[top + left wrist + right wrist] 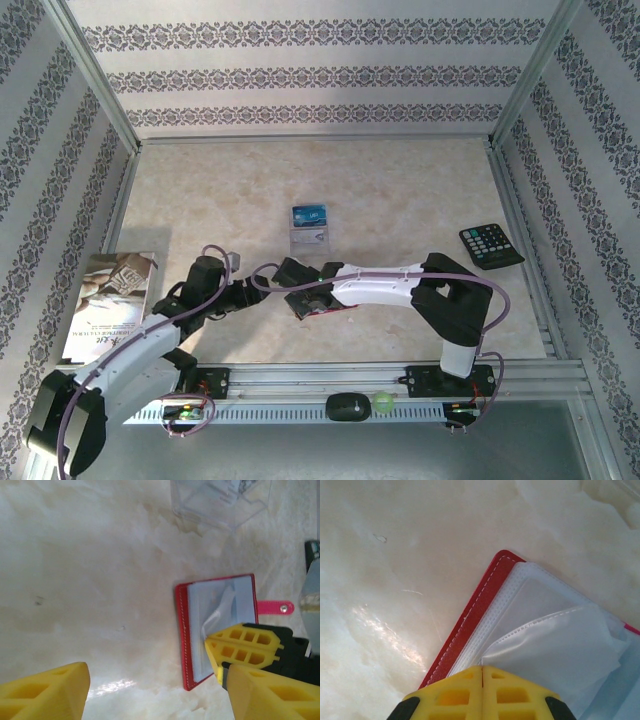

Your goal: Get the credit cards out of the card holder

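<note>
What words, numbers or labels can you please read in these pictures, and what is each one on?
Nothing reads clearly.
Booklet: cover lines blurred.
Blue card: pale marks too small.
Silver-grey card: faint print too small.
Remote: key labels too small.
Card holder: no print visible.

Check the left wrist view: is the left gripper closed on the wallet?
No, the left gripper is open, fingers wide apart, while the right gripper pinches the wallet by its clear sleeve.
</note>
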You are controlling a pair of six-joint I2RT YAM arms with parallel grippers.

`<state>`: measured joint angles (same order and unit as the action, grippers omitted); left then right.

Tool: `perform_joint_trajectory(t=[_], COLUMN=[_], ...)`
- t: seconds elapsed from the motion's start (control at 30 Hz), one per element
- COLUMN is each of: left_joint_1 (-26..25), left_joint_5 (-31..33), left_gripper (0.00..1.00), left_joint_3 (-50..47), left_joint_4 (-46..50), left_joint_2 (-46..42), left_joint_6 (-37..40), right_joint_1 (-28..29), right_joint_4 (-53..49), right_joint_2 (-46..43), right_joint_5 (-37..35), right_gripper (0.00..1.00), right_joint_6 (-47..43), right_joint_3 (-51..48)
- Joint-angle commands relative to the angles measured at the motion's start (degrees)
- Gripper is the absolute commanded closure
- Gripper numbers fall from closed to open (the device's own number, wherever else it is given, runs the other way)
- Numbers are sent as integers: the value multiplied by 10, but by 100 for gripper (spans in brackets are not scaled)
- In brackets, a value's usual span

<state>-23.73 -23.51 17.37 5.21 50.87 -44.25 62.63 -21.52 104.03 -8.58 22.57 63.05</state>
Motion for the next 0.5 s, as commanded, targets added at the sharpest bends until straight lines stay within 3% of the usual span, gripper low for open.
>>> perform_joint_trajectory(t=[0.0,0.3,0.47], left_joint_1=[-34,-89,-117], left_joint_5=[13,40,54], left_gripper=[38,70,86], left_joint_3=[13,17,30], left_joint_4=[-63,-160,-207], left_joint_2=[23,111,175], left_joint_6=[-13,-39,-43], right_joint_1=[-2,-22,-25], right_joint_4=[66,232,265], right_joint_2=[-31,-100,-116], right_joint_5=[18,69,68], right_gripper=[100,100,100], right_joint_6=[9,80,110], right_joint_3=[-19,-121,-150])
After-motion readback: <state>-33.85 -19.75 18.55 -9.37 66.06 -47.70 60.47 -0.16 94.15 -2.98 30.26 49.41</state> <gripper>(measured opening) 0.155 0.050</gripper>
